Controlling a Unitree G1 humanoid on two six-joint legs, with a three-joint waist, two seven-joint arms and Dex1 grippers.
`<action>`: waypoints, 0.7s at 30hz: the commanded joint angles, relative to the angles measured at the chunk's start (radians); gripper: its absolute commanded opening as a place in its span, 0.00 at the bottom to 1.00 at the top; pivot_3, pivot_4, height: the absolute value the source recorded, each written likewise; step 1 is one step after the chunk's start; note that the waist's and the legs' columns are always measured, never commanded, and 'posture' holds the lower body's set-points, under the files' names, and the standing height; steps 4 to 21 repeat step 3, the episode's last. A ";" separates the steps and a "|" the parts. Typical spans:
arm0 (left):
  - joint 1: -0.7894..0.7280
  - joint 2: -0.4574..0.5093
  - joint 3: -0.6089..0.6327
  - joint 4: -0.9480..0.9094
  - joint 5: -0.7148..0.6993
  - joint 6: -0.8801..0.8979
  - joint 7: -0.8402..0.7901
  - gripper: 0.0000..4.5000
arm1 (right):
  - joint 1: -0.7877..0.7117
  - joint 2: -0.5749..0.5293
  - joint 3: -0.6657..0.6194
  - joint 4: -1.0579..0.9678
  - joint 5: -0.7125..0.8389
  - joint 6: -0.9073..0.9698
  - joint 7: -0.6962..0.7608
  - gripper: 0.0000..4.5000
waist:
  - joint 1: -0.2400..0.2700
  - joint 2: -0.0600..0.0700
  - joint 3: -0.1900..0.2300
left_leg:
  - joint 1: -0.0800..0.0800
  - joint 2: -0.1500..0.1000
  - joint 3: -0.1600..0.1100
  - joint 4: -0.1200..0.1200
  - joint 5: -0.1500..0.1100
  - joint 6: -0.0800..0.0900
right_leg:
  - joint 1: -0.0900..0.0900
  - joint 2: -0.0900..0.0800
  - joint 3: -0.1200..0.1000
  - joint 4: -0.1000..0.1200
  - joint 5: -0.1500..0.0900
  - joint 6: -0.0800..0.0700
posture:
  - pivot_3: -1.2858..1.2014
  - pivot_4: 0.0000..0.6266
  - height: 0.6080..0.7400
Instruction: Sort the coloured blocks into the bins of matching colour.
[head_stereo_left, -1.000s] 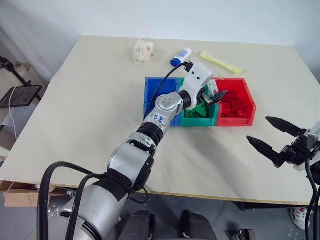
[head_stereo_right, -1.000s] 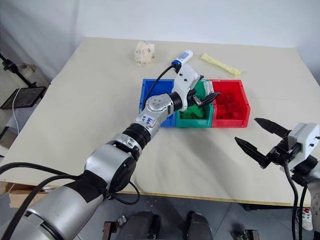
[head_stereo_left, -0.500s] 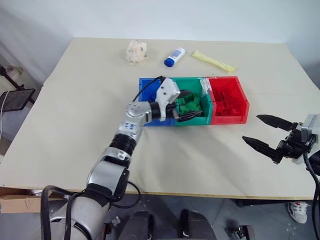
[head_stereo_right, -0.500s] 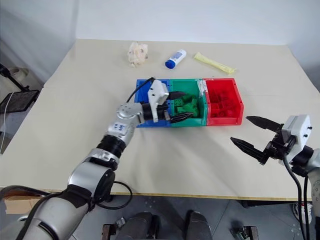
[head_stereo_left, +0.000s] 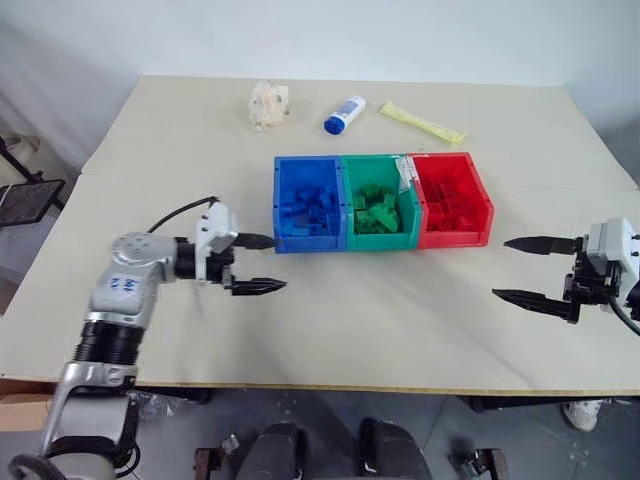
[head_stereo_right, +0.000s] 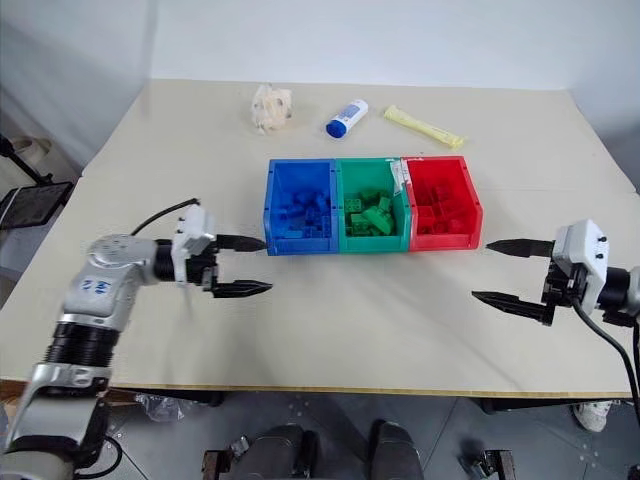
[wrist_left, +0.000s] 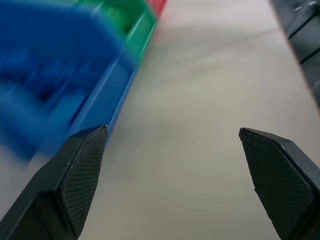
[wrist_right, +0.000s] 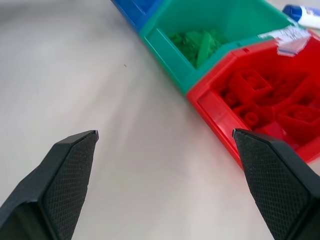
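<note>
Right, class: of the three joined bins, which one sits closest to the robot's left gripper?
The blue bin, at the row's left end. The open left gripper hovers beside it, while the green bin and red bin lie farther right.

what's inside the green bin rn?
The green bin holds a loose pile of green blocks, one long flat piece leaning among them. A white label sits on its rim beside the red bin. Anything beneath the pile is hidden.
</note>
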 joint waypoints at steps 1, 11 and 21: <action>-0.001 0.006 0.018 -0.053 -0.028 -0.001 0.008 0.99 | -0.032 -0.020 -0.003 0.033 -0.006 -0.034 0.034 1.00 | 0.001 0.000 0.000 | 0.000 0.000 0.000 0.000 0.000 0.000 | 0.000 0.000 0.000 0.000 0.000 0.000 | 0.52 0.24 1.00; -0.005 -0.001 0.028 -0.058 -0.032 -0.012 0.020 0.99 | -0.049 -0.016 0.005 0.049 -0.013 -0.041 0.038 1.00 | 0.001 0.000 0.000 | 0.000 0.000 0.000 0.000 0.000 0.000 | 0.000 -0.001 0.000 0.000 0.000 0.000 | 0.52 0.24 1.00; -0.005 -0.001 0.028 -0.058 -0.032 -0.012 0.020 0.99 | -0.049 -0.016 0.005 0.049 -0.013 -0.041 0.038 1.00 | 0.001 0.000 0.000 | 0.000 0.000 0.000 0.000 0.000 0.000 | 0.000 -0.001 0.000 0.000 0.000 0.000 | 0.52 0.24 1.00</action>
